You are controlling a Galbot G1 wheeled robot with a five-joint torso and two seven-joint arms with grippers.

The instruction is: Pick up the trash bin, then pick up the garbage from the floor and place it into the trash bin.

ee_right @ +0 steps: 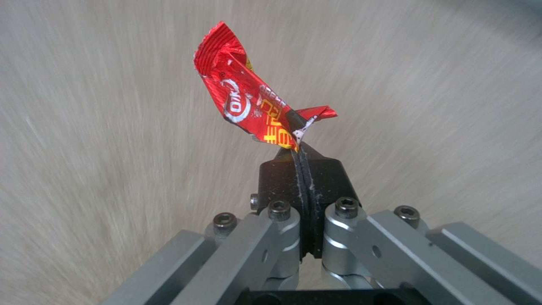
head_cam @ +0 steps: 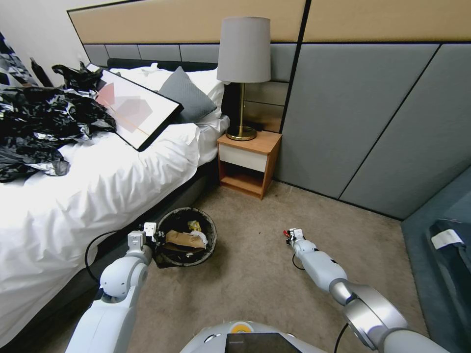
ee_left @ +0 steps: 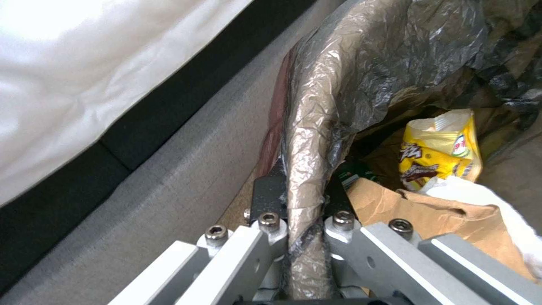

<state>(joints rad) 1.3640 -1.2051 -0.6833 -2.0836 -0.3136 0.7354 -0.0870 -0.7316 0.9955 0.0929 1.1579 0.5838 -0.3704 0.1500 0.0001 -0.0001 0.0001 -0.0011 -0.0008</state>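
The trash bin, round with a black liner over its rim, hangs beside the bed. My left gripper is shut on the left rim. Inside lie a brown scrap, a yellow snack wrapper and white tissue. My right gripper is low over the carpet to the bin's right. It is shut on a small red wrapper, a piece of the garbage, pinched at one corner and sticking up from the fingertips.
The bed with white bedding runs along the left, its grey base close by the bin. Black plastic bags and a framed picture lie on it. A nightstand with a lamp stands ahead. A dark speck dots the carpet.
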